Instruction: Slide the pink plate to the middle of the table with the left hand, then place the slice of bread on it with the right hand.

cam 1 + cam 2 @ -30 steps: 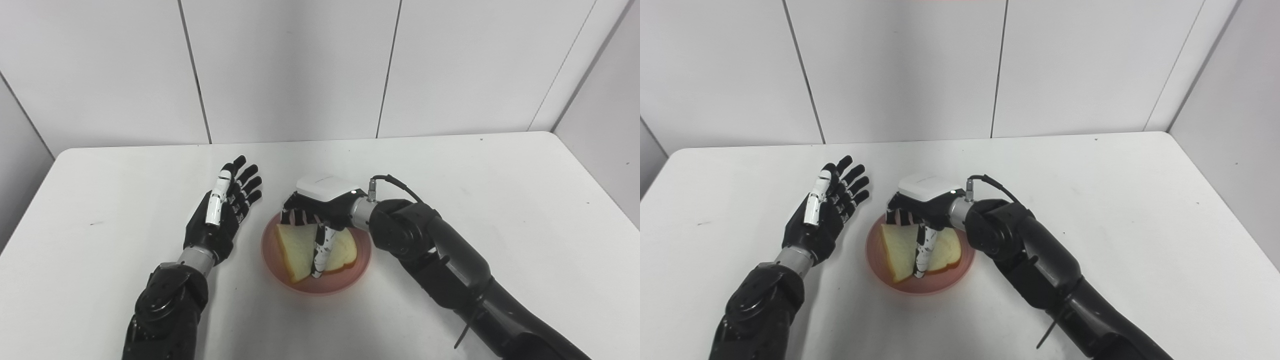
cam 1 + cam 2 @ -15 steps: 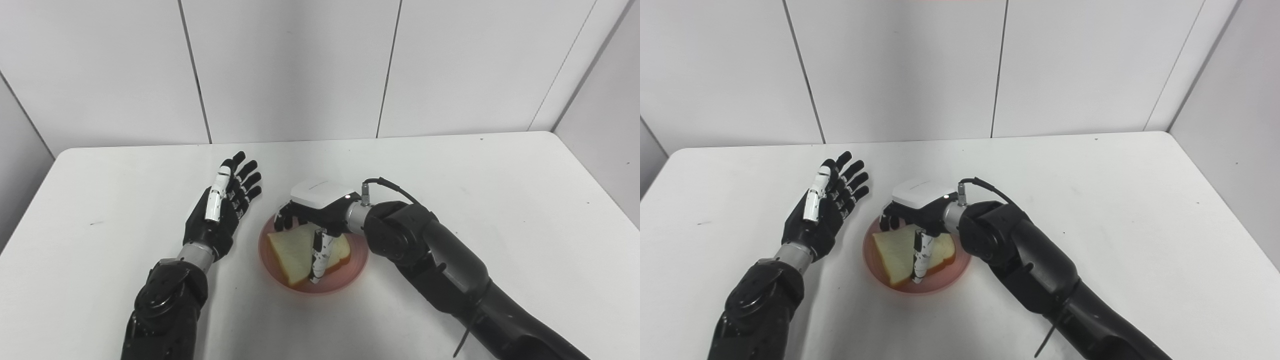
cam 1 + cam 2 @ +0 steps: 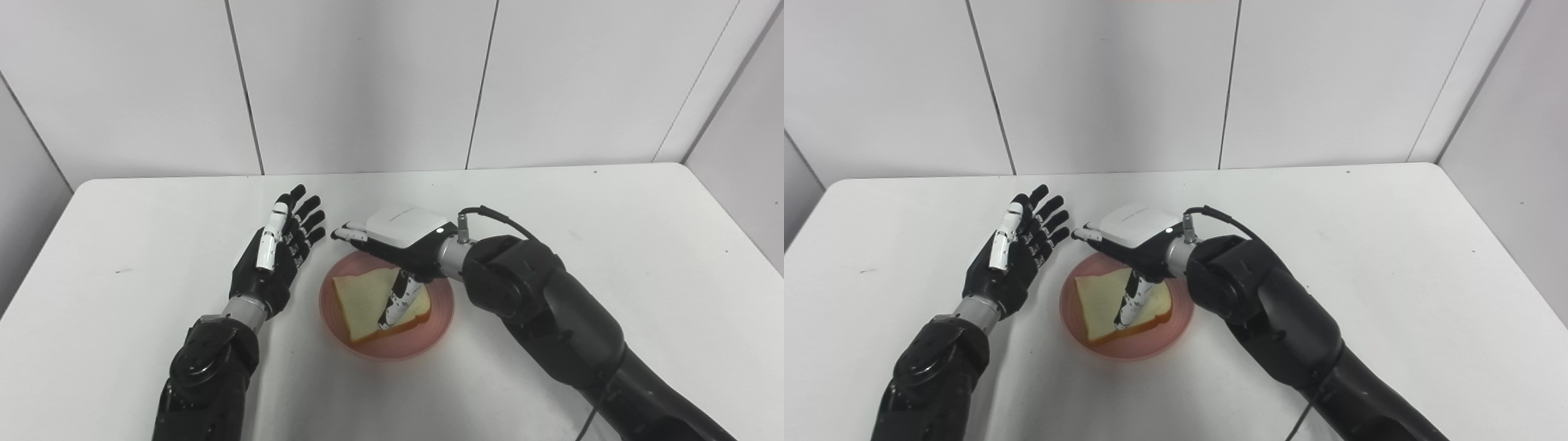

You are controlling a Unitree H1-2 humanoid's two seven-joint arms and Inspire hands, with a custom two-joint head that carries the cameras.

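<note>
Pink plate [image 3: 442, 318] is carrying the bread [image 3: 367, 297] while the right hand [image 3: 401, 236], fingers [image 3: 348, 233] spread and holding nothing, is hovering above it, and the left hand [image 3: 275, 260] is waiting wide open beside the plate.

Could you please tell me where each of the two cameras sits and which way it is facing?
Left eye view: on the robot's head, looking down and forward over the white table to the panelled wall; both arms rise from the bottom edge.
Right eye view: beside it, a little to the right, facing the same way; everything sits further left in frame.
Shared: the pink plate with the slice of bread lying on it, the open left hand beside the plate, and the right hand open above the bread.
</note>
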